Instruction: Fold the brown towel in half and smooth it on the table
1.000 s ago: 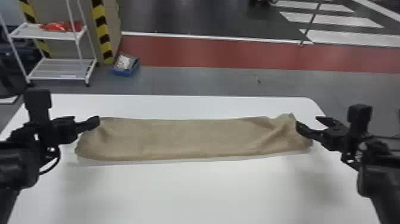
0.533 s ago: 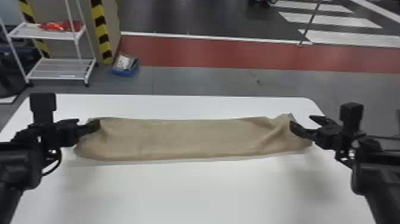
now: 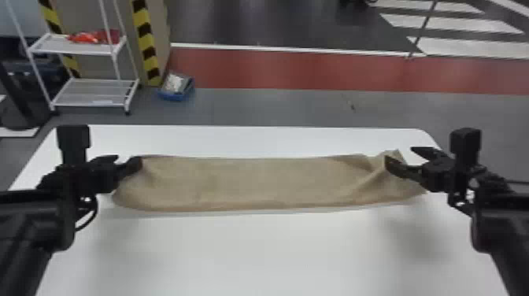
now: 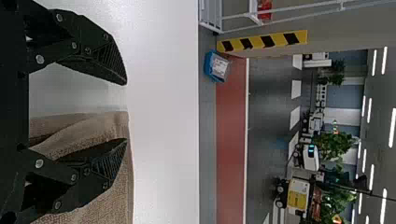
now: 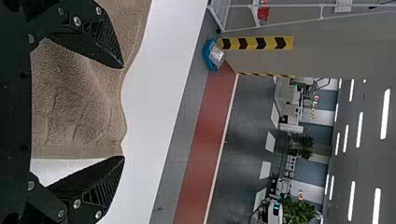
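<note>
Brown towel (image 3: 256,181) lies in a long folded strip; left gripper (image 4: 126,111), partly open, and right gripper (image 5: 123,112), wide open, both empty, flank it, probably for smoothing.

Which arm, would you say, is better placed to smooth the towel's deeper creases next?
Probably the right: the right gripper is by the deeper creases in the brown towel; the left gripper is at the opposite end.
</note>
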{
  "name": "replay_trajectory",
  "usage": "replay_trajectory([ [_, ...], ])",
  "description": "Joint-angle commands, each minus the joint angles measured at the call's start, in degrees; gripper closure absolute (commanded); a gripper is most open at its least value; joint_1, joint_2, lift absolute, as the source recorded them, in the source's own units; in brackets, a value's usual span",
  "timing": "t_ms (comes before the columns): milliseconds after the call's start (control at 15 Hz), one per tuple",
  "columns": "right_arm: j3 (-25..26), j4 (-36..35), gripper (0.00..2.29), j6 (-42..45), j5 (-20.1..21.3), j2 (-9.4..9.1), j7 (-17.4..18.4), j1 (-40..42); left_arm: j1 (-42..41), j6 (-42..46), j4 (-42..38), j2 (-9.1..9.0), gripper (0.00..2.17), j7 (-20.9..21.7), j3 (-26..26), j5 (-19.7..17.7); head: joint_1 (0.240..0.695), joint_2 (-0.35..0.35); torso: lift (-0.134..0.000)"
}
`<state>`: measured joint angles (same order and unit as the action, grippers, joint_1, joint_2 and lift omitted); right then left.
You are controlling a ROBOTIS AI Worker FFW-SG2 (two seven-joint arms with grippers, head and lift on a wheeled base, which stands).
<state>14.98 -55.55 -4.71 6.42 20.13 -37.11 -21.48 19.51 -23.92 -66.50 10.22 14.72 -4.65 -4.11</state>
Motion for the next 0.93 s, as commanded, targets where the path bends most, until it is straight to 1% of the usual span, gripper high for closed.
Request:
replay_trajectory([
  [0, -0.6, 0.0, 0.22, 0.0, 0.0, 0.0, 0.0, -0.6, 0.0, 0.1, 0.1, -0.03, 0.54, 0.1, 0.3, 0.1, 0.695, -0.102, -0.12],
  [267, -1.2, 0.1, 0.22, 0.0, 0.0, 0.0, 0.0, -1.1, 0.2, 0.1, 0.6, -0.38, 0.54, 0.4, 0.8, 1.6, 0.695, -0.102, -0.12],
  [400, -1.3, 0.1, 0.22, -0.2, 0.1, 0.0, 0.0, -1.3, 1.1, 0.1, 1.9, -0.47, 0.72, 0.1, 2.1, 2.0, 0.695, -0.103, -0.12],
  [667, -1.2, 0.1, 0.22, -0.7, 0.4, 0.0, 0.0, -1.6, 1.2, 0.8, 1.7, -0.55, 0.73, 0.0, 2.0, 2.0, 0.695, -0.107, -0.12],
  [800, -1.2, 0.0, 0.22, -0.7, 0.5, 0.09, 0.0, -1.6, 1.2, 0.9, 1.1, -0.9, 0.73, 0.0, 2.1, 1.9, 0.695, -0.107, -0.12],
  [867, -1.2, 0.0, 0.22, -0.9, 0.6, 0.09, 0.1, -1.6, 1.2, 1.1, 0.6, -0.99, 0.96, -0.1, 2.0, 1.6, 0.695, -0.108, -0.12],
])
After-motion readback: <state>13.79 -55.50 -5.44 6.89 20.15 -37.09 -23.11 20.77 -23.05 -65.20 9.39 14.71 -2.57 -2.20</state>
